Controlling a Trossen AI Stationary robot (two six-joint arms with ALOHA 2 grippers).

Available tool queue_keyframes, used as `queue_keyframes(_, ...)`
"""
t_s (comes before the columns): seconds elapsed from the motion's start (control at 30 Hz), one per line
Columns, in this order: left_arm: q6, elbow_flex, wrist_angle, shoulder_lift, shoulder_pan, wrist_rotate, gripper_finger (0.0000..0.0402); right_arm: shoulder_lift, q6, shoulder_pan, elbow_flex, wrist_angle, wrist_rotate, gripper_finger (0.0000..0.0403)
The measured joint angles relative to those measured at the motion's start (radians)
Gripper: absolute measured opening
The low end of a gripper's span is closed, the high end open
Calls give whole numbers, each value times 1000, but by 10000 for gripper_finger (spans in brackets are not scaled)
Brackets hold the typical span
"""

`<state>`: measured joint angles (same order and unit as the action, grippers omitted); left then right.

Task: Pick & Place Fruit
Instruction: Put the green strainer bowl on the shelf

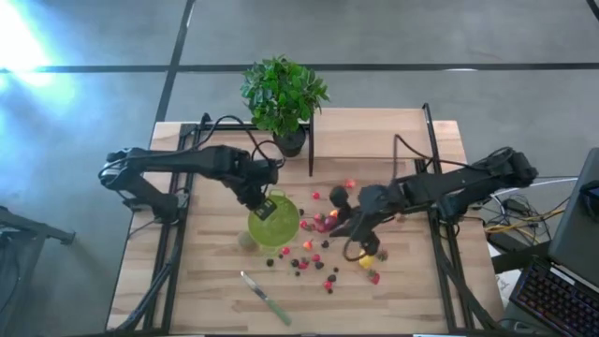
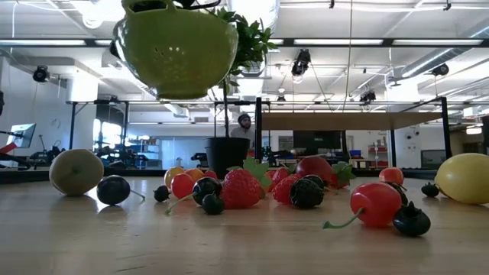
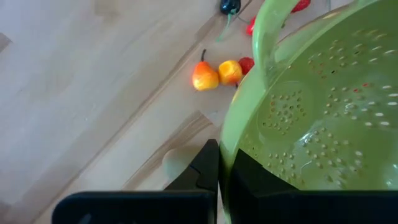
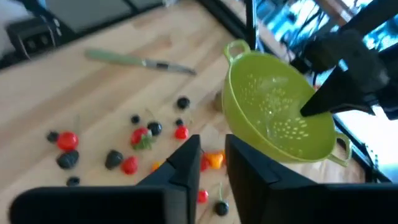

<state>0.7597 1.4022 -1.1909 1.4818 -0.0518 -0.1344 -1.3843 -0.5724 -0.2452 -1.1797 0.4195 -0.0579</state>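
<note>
Many tiny toy fruits (image 1: 318,251) lie loose on the wooden table: red strawberries (image 2: 241,189), dark berries (image 2: 113,189), a yellow lemon (image 2: 464,177) and a dull-green kiwi-like ball (image 2: 76,171). My left gripper (image 1: 265,203) is shut on a lime-green bowl with holes (image 1: 276,225), which hangs above the table left of the fruit. My right gripper (image 1: 350,227) hovers over the fruit heap to the right of the bowl. Its fingers (image 4: 186,163) stand a little apart, with nothing seen between them. My left gripper pinches the bowl's rim (image 3: 229,138), one finger outside the wall and one inside. The fingers come steeply from above, on the bowl's far-left side. The bowl hangs tilted below them, lifted clear of the table (image 2: 176,46).
A potted plant (image 1: 283,94) stands at the table's far middle. A green-handled knife (image 1: 267,298) lies near the front edge. Dark frame rails (image 1: 432,168) run along both sides. Bare wood lies at the near left (image 1: 187,290).
</note>
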Motion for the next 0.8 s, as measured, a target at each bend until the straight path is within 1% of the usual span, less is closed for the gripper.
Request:
queue_keyframes(0.23, -27, 57, -23, 39, -26, -4, 12, -156, -13, -1, -202, 168, 10, 143)
queue_keyframes(0.33, -31, 61, -24, 45, -33, -6, 12, -208, -47, -2, -253, 181, 34, 164)
queue_keyframes(0.47, -34, 61, -24, 47, -33, -11, 10, -271, -105, -1, -301, 185, 37, 186)
queue_keyframes(0.53, -35, 60, -24, 47, -33, -12, 11, -298, -120, -1, -323, 182, 41, 194)
queue_keyframes(0.63, -35, 59, -24, 47, -33, -12, 12, -334, -138, -1, -345, 180, 75, 200)
queue_keyframes(0.73, -40, 59, -24, 47, -33, -17, 10, -363, -144, -1, -355, 174, 111, 197)
queue_keyframes(0.8, -42, 59, -24, 47, -33, -29, 10, -373, -152, -1, -356, 176, 114, 191)
